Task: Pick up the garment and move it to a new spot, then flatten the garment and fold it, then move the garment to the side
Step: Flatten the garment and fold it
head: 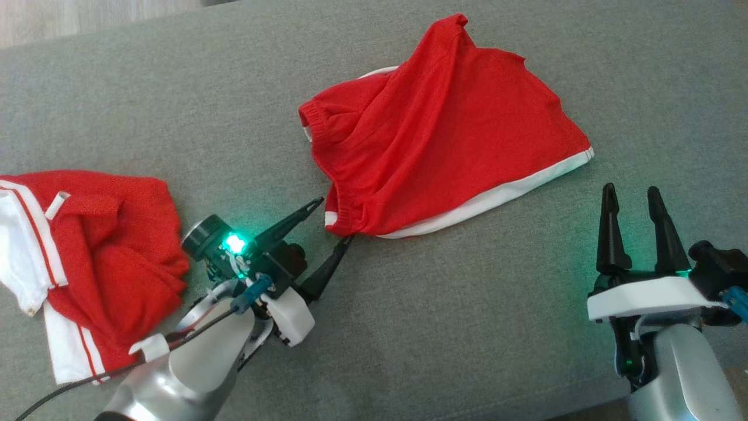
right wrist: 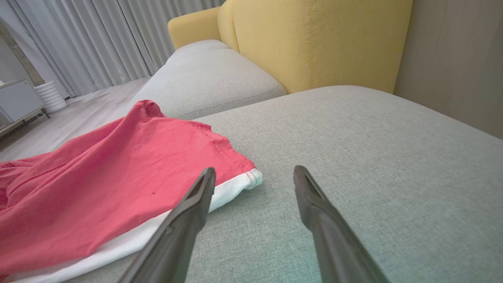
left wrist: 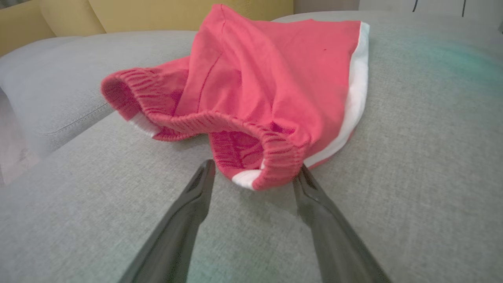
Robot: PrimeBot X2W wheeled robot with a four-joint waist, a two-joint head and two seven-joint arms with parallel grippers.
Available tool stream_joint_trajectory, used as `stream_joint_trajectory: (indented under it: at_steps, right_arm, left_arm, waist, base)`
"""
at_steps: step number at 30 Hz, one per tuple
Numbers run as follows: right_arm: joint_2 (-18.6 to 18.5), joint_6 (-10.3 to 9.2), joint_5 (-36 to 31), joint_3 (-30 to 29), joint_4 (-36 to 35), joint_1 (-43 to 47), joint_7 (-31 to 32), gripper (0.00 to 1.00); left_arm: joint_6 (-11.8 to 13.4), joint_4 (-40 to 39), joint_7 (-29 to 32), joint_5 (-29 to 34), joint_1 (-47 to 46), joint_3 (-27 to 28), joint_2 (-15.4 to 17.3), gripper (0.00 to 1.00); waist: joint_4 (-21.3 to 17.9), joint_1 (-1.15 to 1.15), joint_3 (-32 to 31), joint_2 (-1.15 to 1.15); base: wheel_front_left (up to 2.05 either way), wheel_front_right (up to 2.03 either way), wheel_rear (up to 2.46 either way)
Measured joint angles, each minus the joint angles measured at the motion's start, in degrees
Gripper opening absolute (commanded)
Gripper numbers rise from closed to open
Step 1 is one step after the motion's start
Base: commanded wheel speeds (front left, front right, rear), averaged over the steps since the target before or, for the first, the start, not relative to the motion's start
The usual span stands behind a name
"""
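Two red items lie on the grey sofa cushion (head: 444, 327). In the head view the garment (head: 99, 245) sits bunched at 9 o'clock, partly cut by the frame edge; its visible mass runs roughly 12 to 6 o'clock, white striped sleeve toward 9 o'clock, collar direction not discernible. The red shorts (head: 432, 134) lie at 12 o'clock. The left gripper (head: 335, 220), fingers spread wide, straddles the shorts' waistband corner, one tip touching the cloth, nothing clamped. The right gripper (head: 631, 190), at 4 o'clock, stands parted and empty near the shorts' white hem.
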Motion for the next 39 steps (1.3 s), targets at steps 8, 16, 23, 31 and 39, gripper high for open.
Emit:
stream_joint_trajectory:
  at_steps: [8, 16, 23, 31, 39]
  right_arm:
    - [0.0, 0.00, 0.5, -0.2, 0.9, -0.1, 0.0, 1.00]
    - [0.0, 0.00, 0.5, -0.4, 1.9, -0.9, 0.0, 1.00]
    - [0.0, 0.00, -2.7, -1.3, 6.4, -1.7, 1.4, 1.00]
    - [0.0, 0.00, -8.9, -6.1, 14.6, -9.0, 8.5, 1.00]
    - [0.0, 0.00, -12.1, -7.4, 21.3, -13.1, 11.4, 1.00]
  left_arm:
    - [0.0, -1.4, -0.1, -0.9, 0.0, -2.6, 0.8, 1.00]
    - [0.0, -1.1, -0.2, -3.8, 0.0, -3.8, 0.9, 0.00]
    - [0.0, -2.8, -0.2, -7.8, 0.3, -3.3, 0.9, 0.00]
    - [0.0, -6.1, -0.2, -9.7, 0.4, -3.4, 1.2, 0.00]
    - [0.0, -8.5, 0.1, -9.7, 0.4, -3.9, 1.5, 0.00]
  waist:
    - [-0.2, -0.01, 0.0, 0.00]
    - [0.5, -0.01, -1.1, 0.00]
    - [2.2, -0.01, -2.7, 0.00]
    - [4.4, -0.01, -3.4, 0.00]
    - [5.7, -0.01, -2.7, 0.00]
  base:
    - [0.00, 0.00, 0.00]
    - [0.00, 0.00, 0.00]
    - [0.00, 0.00, 0.00]
    - [0.00, 0.00, 0.00]
    - [0.00, 0.00, 0.00]
